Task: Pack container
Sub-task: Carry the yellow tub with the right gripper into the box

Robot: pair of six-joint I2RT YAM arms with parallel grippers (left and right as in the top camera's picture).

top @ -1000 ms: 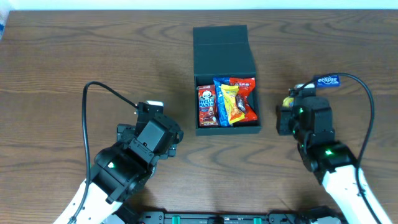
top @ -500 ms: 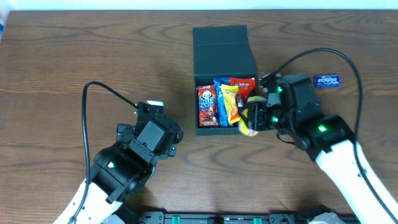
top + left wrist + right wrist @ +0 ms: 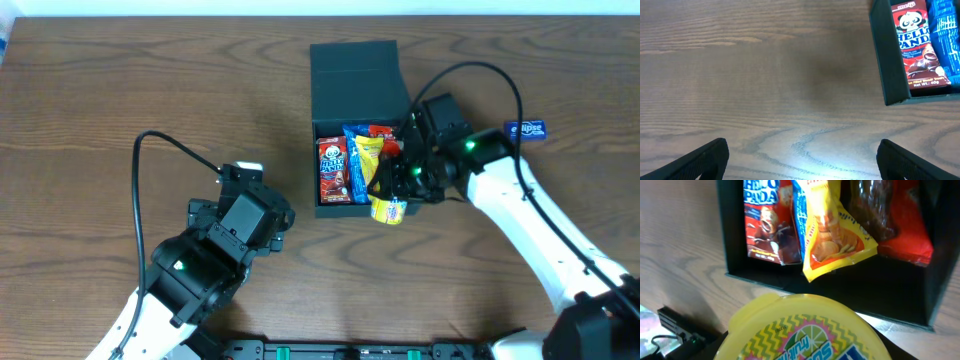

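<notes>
The container point(image 3: 345, 209) is a dark box in the middle of the table, its flap lid point(image 3: 358, 80) lying open behind it. Inside are a red Hello Panda packet point(image 3: 332, 168), a blue packet point(image 3: 352, 148), a yellow packet point(image 3: 368, 160) and a red packet point(image 3: 396, 135). My right gripper point(image 3: 393, 195) is shut on a yellow round gum tub point(image 3: 388, 210) over the box's front right corner. The tub point(image 3: 805, 330) fills the bottom of the right wrist view and hides the fingers. My left gripper point(image 3: 802, 160) is open over bare wood, left of the container wall point(image 3: 887, 65).
A small blue Eclipse gum pack point(image 3: 526, 129) lies on the table to the right of the box. The left arm's black cable point(image 3: 150, 150) loops over the wood at the left. The wooden table's far edge runs along the top of the overhead view.
My right arm has swung left from the table's right side to the container's front right corner, carrying the yellow tub. The left arm has not moved.
</notes>
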